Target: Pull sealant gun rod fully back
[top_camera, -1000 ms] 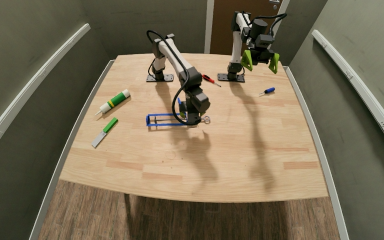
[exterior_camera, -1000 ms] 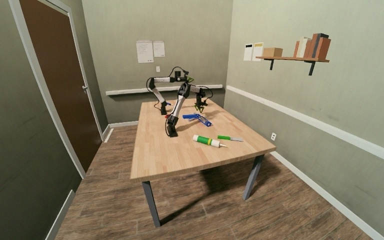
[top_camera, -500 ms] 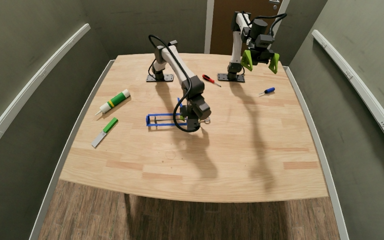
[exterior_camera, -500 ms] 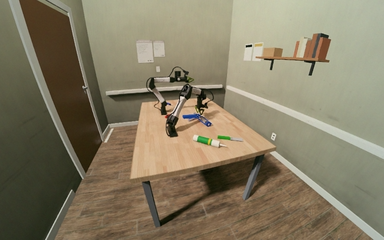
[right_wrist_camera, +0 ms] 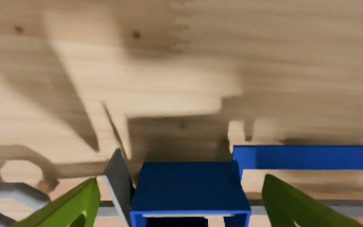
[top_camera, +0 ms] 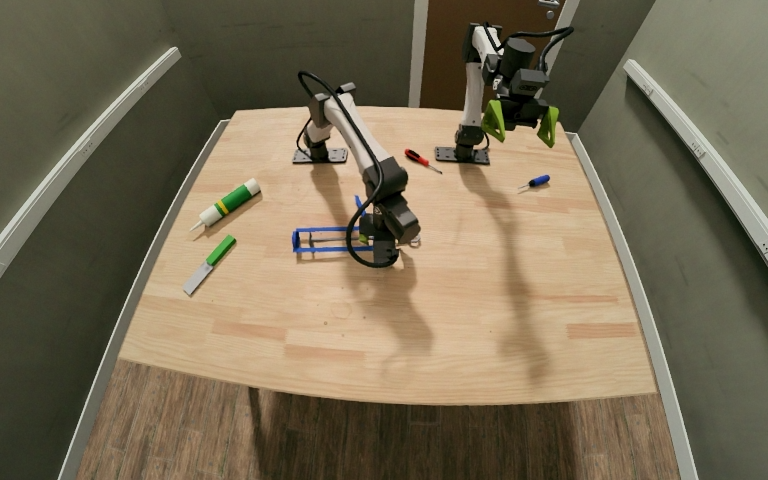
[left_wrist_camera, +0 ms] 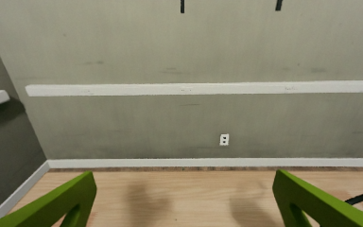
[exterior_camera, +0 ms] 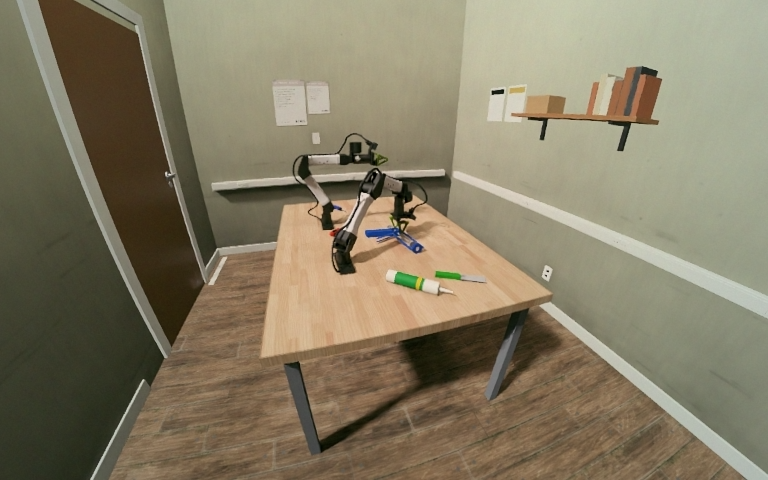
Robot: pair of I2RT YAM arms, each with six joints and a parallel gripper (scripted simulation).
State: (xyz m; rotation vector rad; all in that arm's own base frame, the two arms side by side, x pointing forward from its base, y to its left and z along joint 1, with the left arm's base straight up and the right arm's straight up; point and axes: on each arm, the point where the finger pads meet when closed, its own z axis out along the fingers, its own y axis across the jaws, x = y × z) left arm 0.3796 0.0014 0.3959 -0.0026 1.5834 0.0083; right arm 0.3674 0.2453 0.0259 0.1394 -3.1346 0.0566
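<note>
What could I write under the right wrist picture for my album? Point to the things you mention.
The open right gripper (top_camera: 380, 240) (exterior_camera: 398, 223) (right_wrist_camera: 181, 184) reaches around the blue sealant gun's handle (right_wrist_camera: 189, 186) and gray thumb plate (right_wrist_camera: 118, 184).

On the counter (top_camera: 453, 316) (exterior_camera: 339, 322) there are two screwdrivers, one red (top_camera: 416, 157) and one blue (top_camera: 539, 181), one scraper (top_camera: 220, 250) (exterior_camera: 448, 275), one tube (top_camera: 231, 202) (exterior_camera: 413, 281) and one sealant gun (top_camera: 328, 249) (exterior_camera: 414, 246); two robot arms, each with one hand; above, one shelf (exterior_camera: 583, 118), one box (exterior_camera: 545, 104) and several books (exterior_camera: 625, 93), too tightly packed to count surely; four sheets of paper on the walls, one door (top_camera: 465, 50) (exterior_camera: 104, 158)
</note>
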